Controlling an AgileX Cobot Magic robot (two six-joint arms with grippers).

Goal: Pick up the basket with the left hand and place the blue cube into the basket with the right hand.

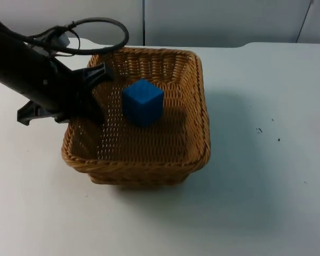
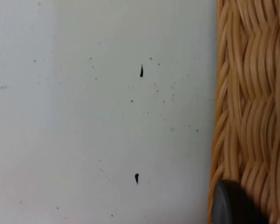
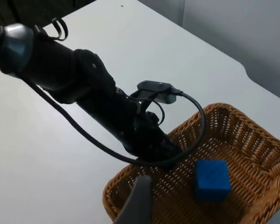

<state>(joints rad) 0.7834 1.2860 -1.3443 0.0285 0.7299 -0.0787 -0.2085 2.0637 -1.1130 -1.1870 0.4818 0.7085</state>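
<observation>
Left gripper (image 1: 93, 93) at the left wall of the basket (image 1: 192, 160), clamped over the woven rim, one finger inside and one outside; in the left wrist view a black fingertip (image 2: 233, 205) pressed against the wicker. Basket apparently lifted clear of the white table (image 1: 266, 202), judging by the soft shadow cast below and to the right of it. Further right, inside the basket, near its middle and toward the back wall: the blue cube (image 1: 143, 102), resting on the woven floor, slightly turned. Probably light and rigid, with flat faces easy to pinch on two opposite sides; already in place, so no new hold needed. Wicker stiff but a little springy, best gripped at the thick braided rim as now. Right gripper (image 3: 140, 198) high above the table, looking down on the basket; jaw state impossible to tell.
</observation>
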